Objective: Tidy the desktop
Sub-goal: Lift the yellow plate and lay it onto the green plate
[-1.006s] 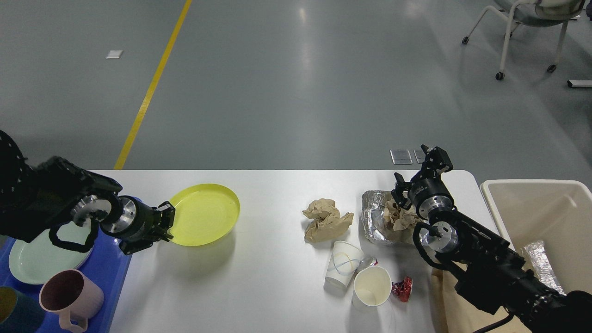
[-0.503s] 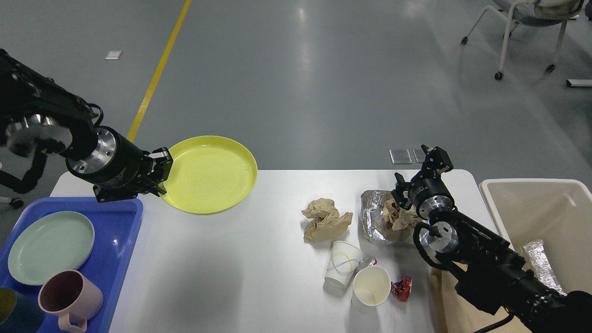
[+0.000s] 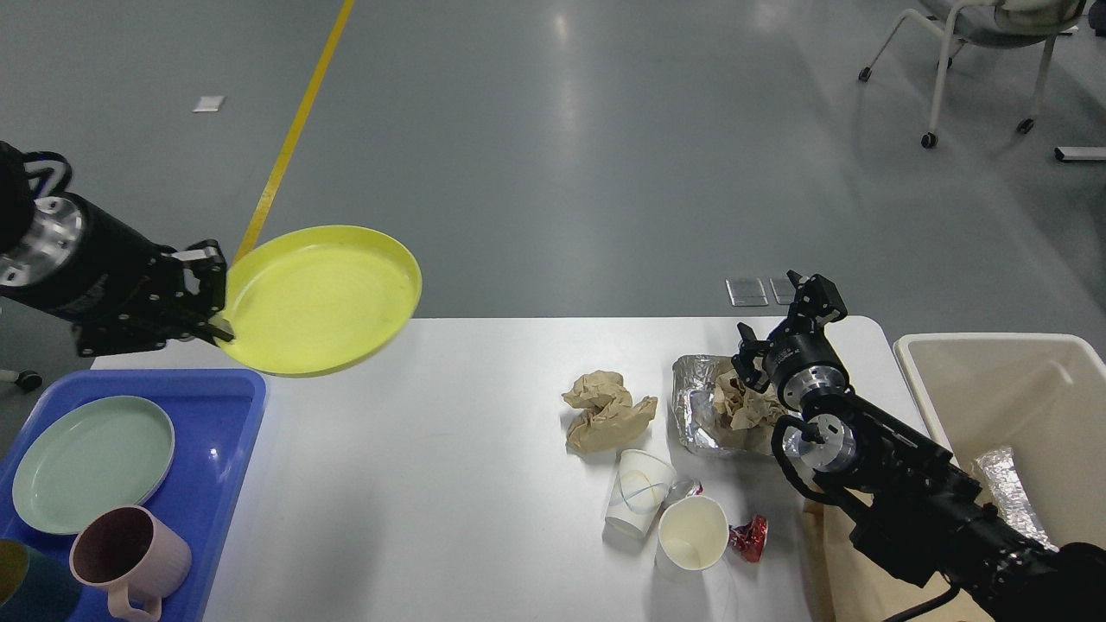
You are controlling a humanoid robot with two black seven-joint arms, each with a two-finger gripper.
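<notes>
The white desktop (image 3: pixel 432 484) fills the lower middle of the head view. My left gripper (image 3: pixel 212 298) is shut on the rim of a yellow plate (image 3: pixel 320 298), held in the air above the desktop's far left corner. Over the far right part of the desktop my right gripper (image 3: pixel 782 324) stands open above a sheet of foil (image 3: pixel 700 402) holding crumpled brown paper (image 3: pixel 743 406). A crumpled brown paper wad (image 3: pixel 607 412), two paper cups (image 3: pixel 638 492) (image 3: pixel 693 534) and a red wrapper (image 3: pixel 750 537) lie on the desktop.
A blue tray (image 3: pixel 225 449) at the left carries a pale green plate (image 3: pixel 91 462), a pink mug (image 3: pixel 130 557) and a dark cup (image 3: pixel 26 592). A beige bin (image 3: pixel 1020 406) at the right holds a piece of foil (image 3: pixel 1007 497). A chair (image 3: pixel 985 52) stands far back right.
My left arm lifted the yellow plate off the desktop and raised it almost straight up. The right arm and the litter stayed still.
</notes>
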